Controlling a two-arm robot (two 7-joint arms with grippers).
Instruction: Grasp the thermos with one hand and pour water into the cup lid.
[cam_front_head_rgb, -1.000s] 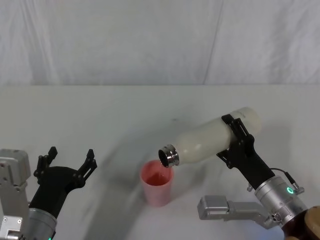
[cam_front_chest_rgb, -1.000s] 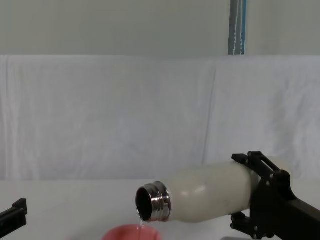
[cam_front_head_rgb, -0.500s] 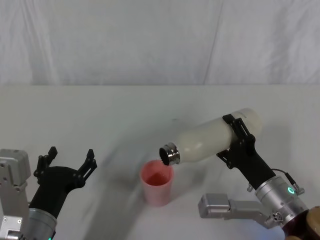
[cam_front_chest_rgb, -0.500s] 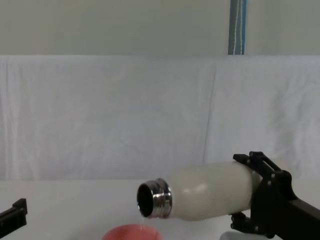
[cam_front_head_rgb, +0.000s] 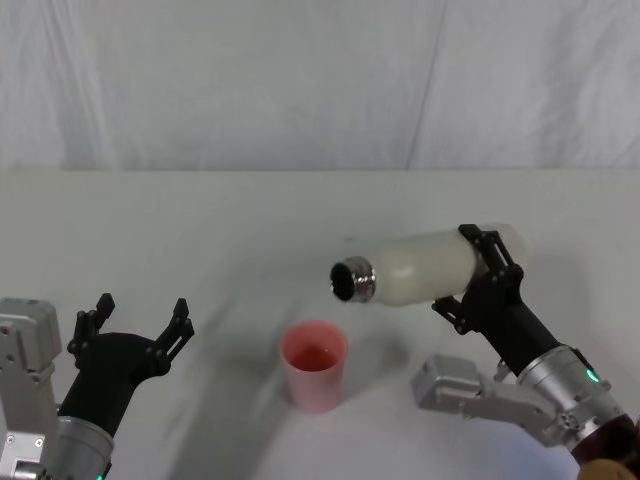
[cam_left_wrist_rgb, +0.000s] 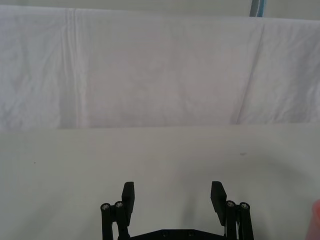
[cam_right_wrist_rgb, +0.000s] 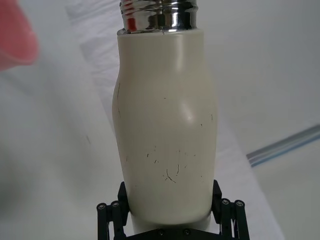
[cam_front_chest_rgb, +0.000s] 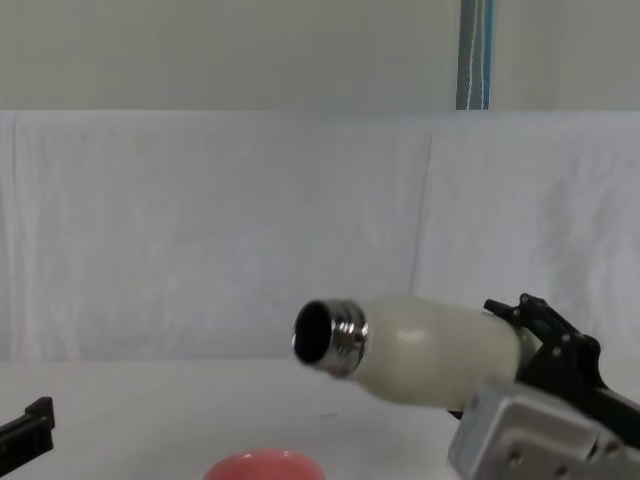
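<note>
Surface (cam_front_head_rgb: 250, 220): white cloth cover, broad and bare across the far and middle stretches; far edge meets a white draped backdrop (cam_front_head_rgb: 300, 80) with vertical creases.
Open room: wide bare cloth to the left of the cup lid and behind it, up to the backdrop; bare cloth between the two arms apart from the cup lid.
Thermos (cam_front_head_rgb: 425, 268): cream-white, held aloft on the right side, clear of the surface; long axis close to level, steel neck (cam_front_chest_rgb: 333, 338) tipped slightly upward in the chest view; open mouth pointing toward the robot's left, base toward the right.
Thermos position: above and to the right of the cup lid, mouth just off to the upper right of its rim in the head view, not touching it.
Thermos finish: matte body with small dark scuffs (cam_right_wrist_rgb: 170, 172) near the gripped end in the right wrist view.
Cup lid (cam_front_head_rgb: 314, 365): salmon-pink, upright on the surface near the front centre, rim up, darker red, wet-looking bottom inside; top of rim also at the lower edge of the chest view (cam_front_chest_rgb: 262, 465).
Right end effector (cam_front_head_rgb: 487, 285): black, clamped around the thermos body near its base, one finger on each side.
Left end effector (cam_front_head_rgb: 135, 325): low at the front left, fingers (cam_left_wrist_rgb: 128, 196) spread wide, holding nothing, well apart from the cup lid.
</note>
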